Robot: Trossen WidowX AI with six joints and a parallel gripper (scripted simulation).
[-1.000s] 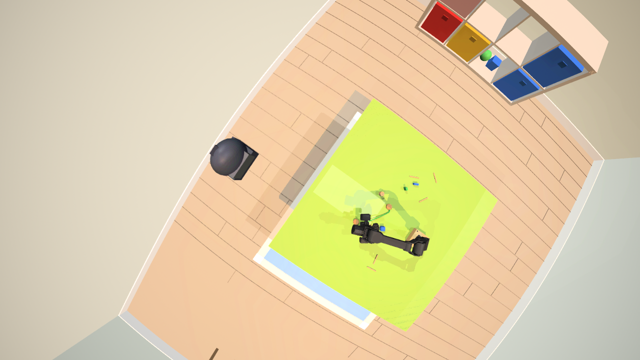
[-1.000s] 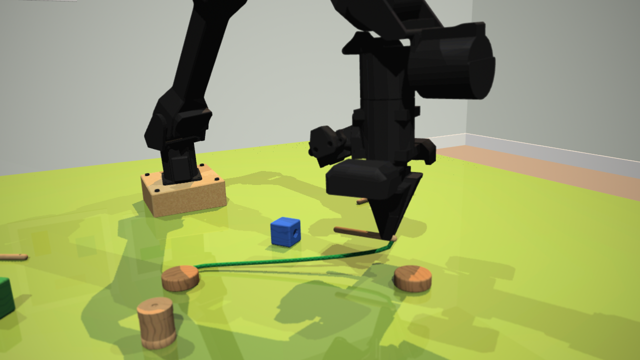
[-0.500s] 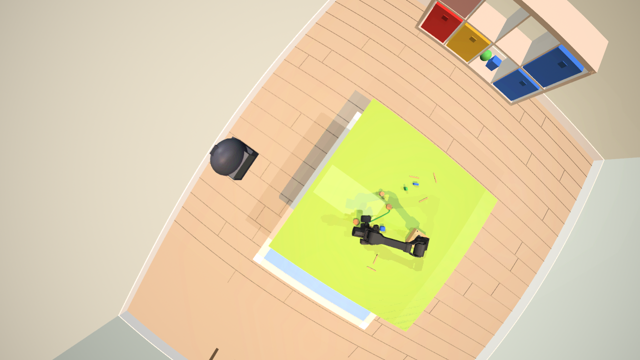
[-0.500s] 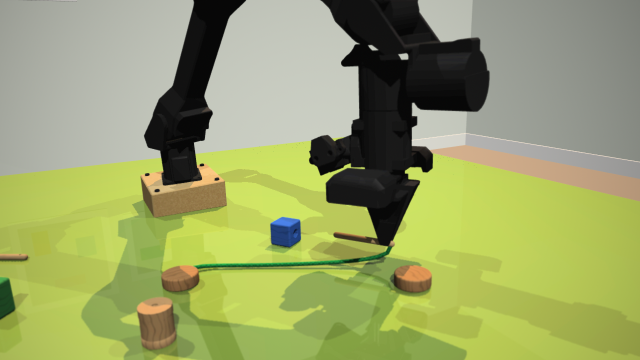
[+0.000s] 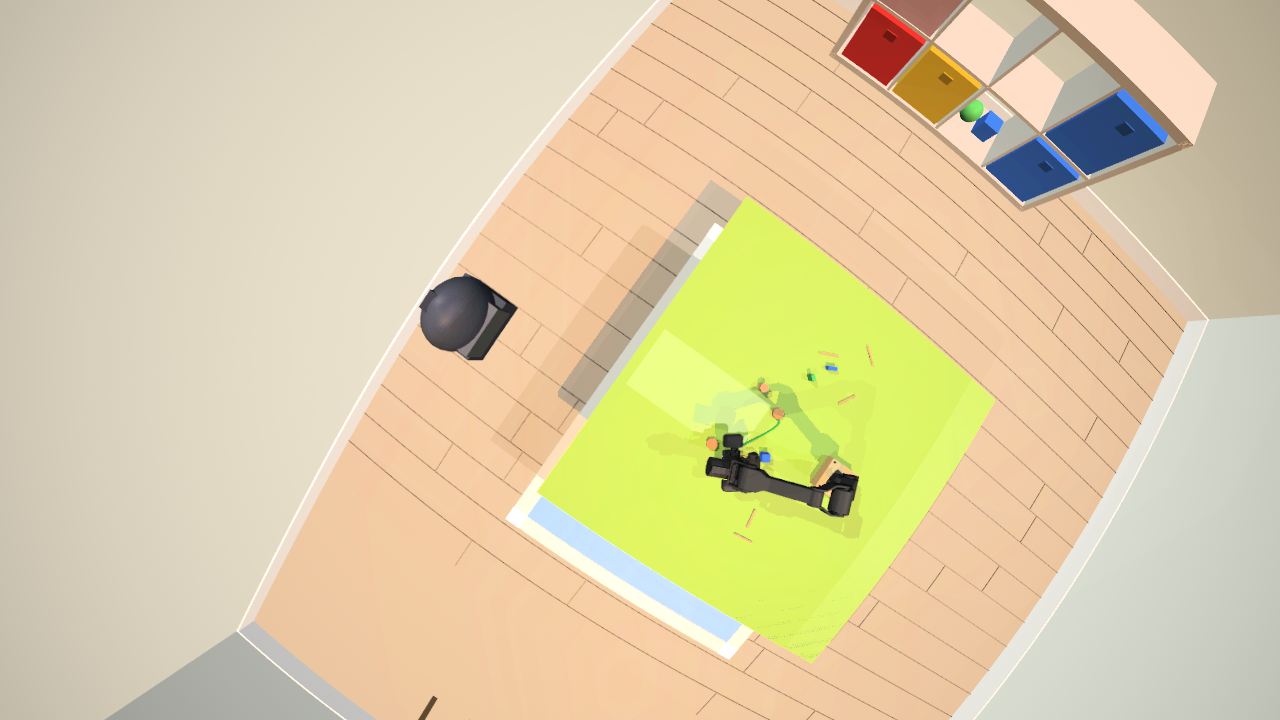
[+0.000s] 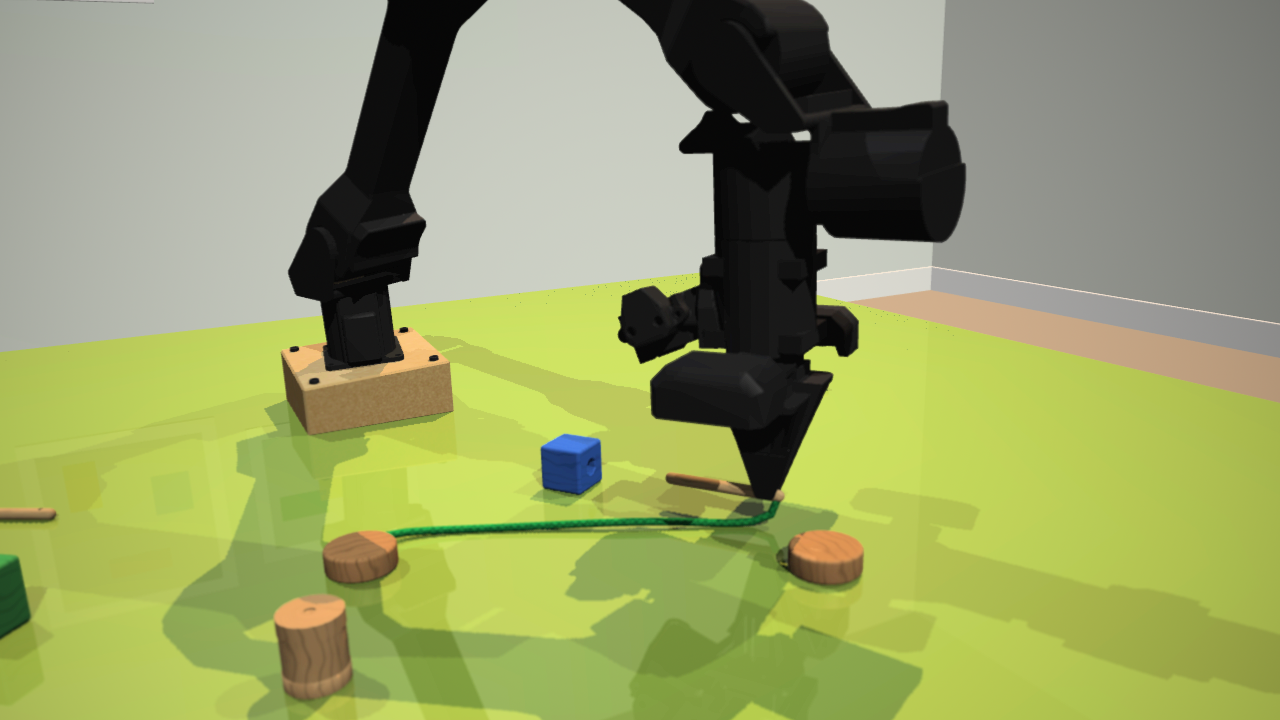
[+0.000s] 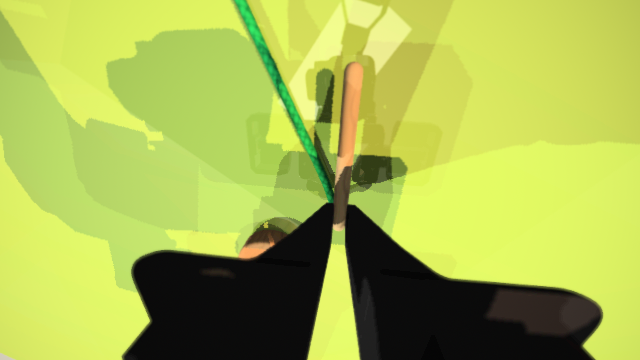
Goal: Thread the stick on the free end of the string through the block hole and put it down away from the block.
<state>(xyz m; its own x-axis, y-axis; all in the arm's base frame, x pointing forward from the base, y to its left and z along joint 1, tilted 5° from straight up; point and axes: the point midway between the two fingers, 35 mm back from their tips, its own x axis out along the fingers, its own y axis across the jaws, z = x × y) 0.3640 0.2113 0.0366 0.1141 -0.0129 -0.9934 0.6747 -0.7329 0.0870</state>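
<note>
My gripper is shut on the wooden stick near its string end. The stick is a little above the table, its free end pointing toward the block's side in the exterior view. The green string runs from that end to the round button. The blue block stands on the table, its hole facing the stick's side. The stick is outside the hole. The block is out of the wrist view.
Another wooden disc lies near the gripper. A wooden cylinder stands in front of the button. Loose sticks, a green piece and a small blue piece lie farther off. The arm's base block stands behind.
</note>
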